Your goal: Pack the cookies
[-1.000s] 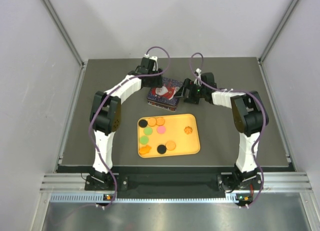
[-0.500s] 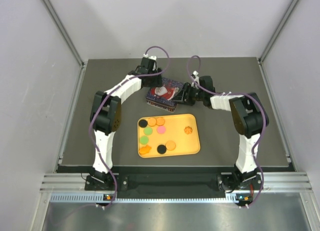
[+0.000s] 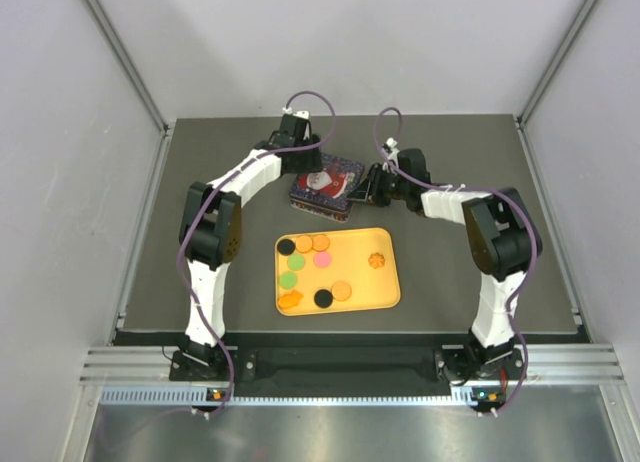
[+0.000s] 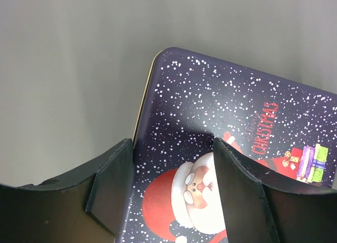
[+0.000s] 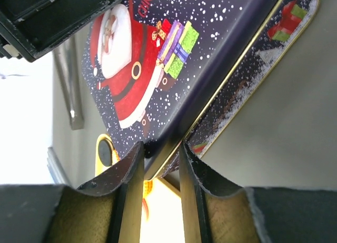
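I see the dark grey table [image 3: 200,182] filling the enclosure floor, both arms reaching out across it from the near edge. On its middle lies a yellow tray [image 3: 385,287], flat and well apart from either arm's tip. Just beyond the tray's far edge sits a dark blue Christmas tin [image 3: 327,185] with a Santa and falling snow printed on its lid [image 4: 210,106].

On my right wrist view, the lid's gold-edged rim stands clear of the base below it on that side. The right end effector [image 5: 161,148] is at the tin's right side, its two fingers drawn in narrow and pinching that rim between them.

The left end effector [image 4: 171,143] is at the tin's far left corner with its fingers standing apart, one outside the tin's side edge and the other over Santa's face. I cannot tell whether either finger touches the metal.

The cookies [image 3: 323,259] all lie loose on the tray. Most are grouped on its left half in orange, black, green and pink, and one orange ridged cookie [image 3: 377,261] sits alone to the right.
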Motion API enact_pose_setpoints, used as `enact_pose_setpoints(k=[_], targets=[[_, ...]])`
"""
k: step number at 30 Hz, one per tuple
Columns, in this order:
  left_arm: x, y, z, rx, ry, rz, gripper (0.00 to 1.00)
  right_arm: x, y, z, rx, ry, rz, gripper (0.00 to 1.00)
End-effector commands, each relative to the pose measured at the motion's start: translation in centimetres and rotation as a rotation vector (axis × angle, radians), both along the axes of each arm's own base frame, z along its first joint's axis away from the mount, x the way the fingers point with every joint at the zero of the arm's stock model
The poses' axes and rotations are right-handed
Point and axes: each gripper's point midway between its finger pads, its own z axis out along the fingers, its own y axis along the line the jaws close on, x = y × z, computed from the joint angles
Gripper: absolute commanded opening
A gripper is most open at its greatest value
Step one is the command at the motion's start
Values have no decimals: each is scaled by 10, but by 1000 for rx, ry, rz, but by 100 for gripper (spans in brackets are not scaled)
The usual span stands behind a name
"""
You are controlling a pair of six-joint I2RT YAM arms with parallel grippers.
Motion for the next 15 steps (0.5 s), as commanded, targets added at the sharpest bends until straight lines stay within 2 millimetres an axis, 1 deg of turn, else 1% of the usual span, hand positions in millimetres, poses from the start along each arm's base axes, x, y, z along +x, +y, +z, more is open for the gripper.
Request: enact_pose_setpoints(k=[1,3,4,6,8,9,11,13,14,15], targets=[[-46,15,-77,121,243,-12,66,-9,-22,-13,-198,5,-23,20],[-46,15,-76,124,243,-16,66,1,-26,13,-219,-44,-41,21],[-46,16,-76,123,245,-17,66,1,-29,18,-235,-38,-46,21],[-46,15,-76,123,245,-22,66,9,-33,41,-257,-84,-73,21],[-47,14,-75,118,246,-31,66,8,-37,49,-288,-92,-78,22],[-46,14,-74,120,245,-31,66,13,-37,58,-292,-109,-82,22],[-46,13,-74,117,248,-36,66,10,-40,60,-344,-109,-76,19],[-46,12,-73,114,246,-41,66,14,-37,75,-358,-144,-77,19],[-46,12,-74,115,248,-41,66,11,-32,78,-366,-151,-60,17],[-46,12,-74,114,248,-42,66,12,-30,86,-372,-161,-57,15]])
